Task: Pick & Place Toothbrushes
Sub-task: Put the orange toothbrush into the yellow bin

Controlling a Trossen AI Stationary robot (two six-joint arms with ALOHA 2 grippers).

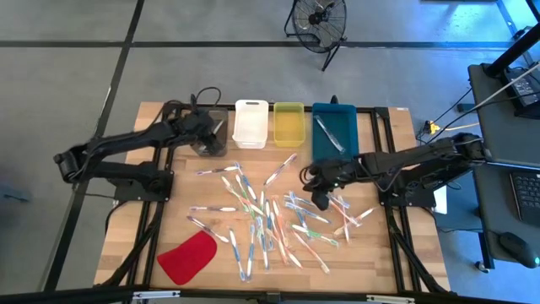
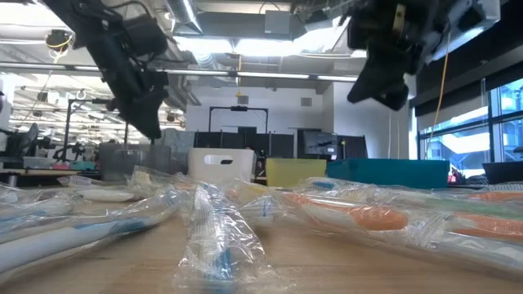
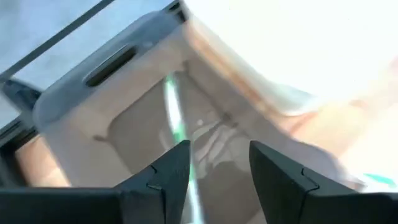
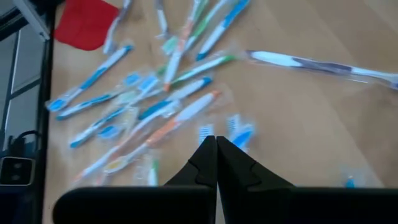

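Near edge, 7 o'clock: flat red piece lies on the worktop, apart from the work.
Centre of worktop: toothbrushes, each in a clear wrapper, lie scattered and crossing one another; most are not yet sorted.
Right gripper: at 3 o'clock of the pile, well above the wrapped toothbrushes. Its fingers are pressed together tip to tip. Nothing can be made out between them in the right wrist view, so a hold cannot be confirmed.
Left gripper: at 11 o'clock, over the grey bin. Its fingers stand apart. A green toothbrush lies inside the bin below them, judged as released.
Far edge, 12 to 1 o'clock: white bin, yellow bin and blue bin stand side by side. The blue bin holds at least one toothbrush.
Risk 1: the right gripper may lift away empty. Cause: slippery wrappers and a closure that met no handle.
Risk 2: a neighbouring toothbrush may be dragged or lifted too. Cause: overlapping wrappers in the pile.
Risk 3: the green toothbrush may catch on the left gripper during withdrawal. Cause: its handle leans up the bin wall close to one finger.
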